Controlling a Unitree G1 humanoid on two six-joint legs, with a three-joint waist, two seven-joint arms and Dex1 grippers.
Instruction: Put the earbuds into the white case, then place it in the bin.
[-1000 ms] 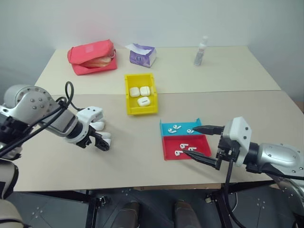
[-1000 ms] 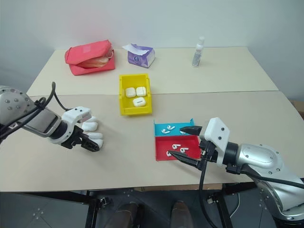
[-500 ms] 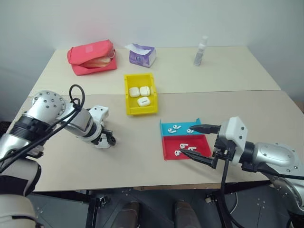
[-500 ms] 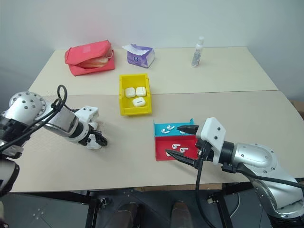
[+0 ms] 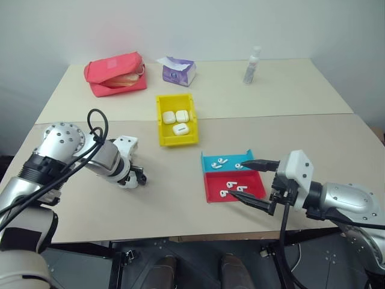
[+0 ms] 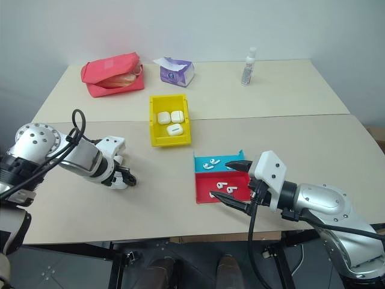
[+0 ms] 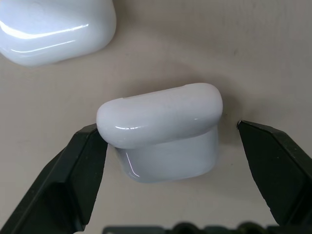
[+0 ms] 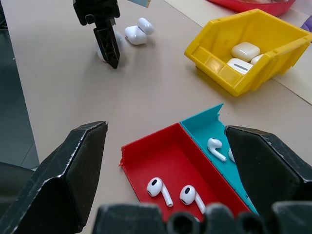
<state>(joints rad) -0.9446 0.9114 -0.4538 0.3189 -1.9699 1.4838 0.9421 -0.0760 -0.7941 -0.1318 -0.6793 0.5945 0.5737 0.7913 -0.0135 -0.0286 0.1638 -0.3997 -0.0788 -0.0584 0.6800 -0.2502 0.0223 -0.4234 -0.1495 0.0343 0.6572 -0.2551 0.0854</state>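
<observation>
Two tables meet under my view, and I place everything from the yellow bin (image 5: 177,125), which already holds three cases. Down and to its left, my left gripper (image 7: 170,146) points steeply down over the white case (image 7: 163,129). Its jaws stand spread, one finger (image 7: 80,170) touching the case's side, the other just apart. The case's long axis runs finger to finger, so closing should pinch it end to end. Below and right of the bin, my right gripper (image 5: 251,183) hangs wide and empty beside the earbuds (image 8: 173,191) in the red-and-teal tray (image 8: 146,158).
</observation>
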